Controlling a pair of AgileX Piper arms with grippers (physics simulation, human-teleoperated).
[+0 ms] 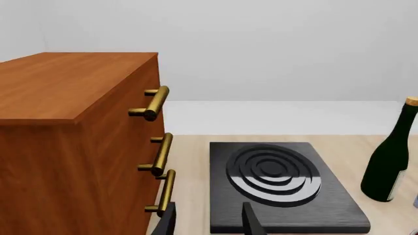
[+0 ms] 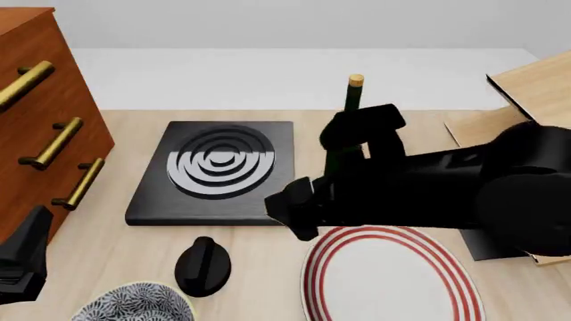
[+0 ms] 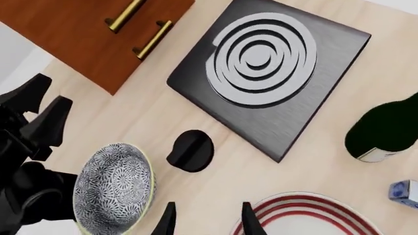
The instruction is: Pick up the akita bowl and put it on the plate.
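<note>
The akita bowl (image 2: 134,305) (image 3: 115,189), blue-grey patterned with a pale rim, stands at the table's near left edge. Right of it lies the plate (image 2: 389,279) (image 3: 307,219), white with red rings and bare. My right gripper (image 2: 295,215) (image 3: 207,221) hovers open above the table between the bowl and the plate, over the plate's left rim, holding nothing. Low at the near left, beside the cabinet and just left of the bowl, my left gripper (image 2: 21,262) (image 1: 209,223) is open and empty, pointing towards the stove.
A black stove slab (image 2: 214,170) with grey rings sits mid-table, a black knob (image 2: 203,266) in front of it. A dark wine bottle (image 2: 354,100) stands behind my right arm. A wooden cabinet (image 2: 40,114) with brass handles fills the left. A wooden box (image 2: 531,87) is at far right.
</note>
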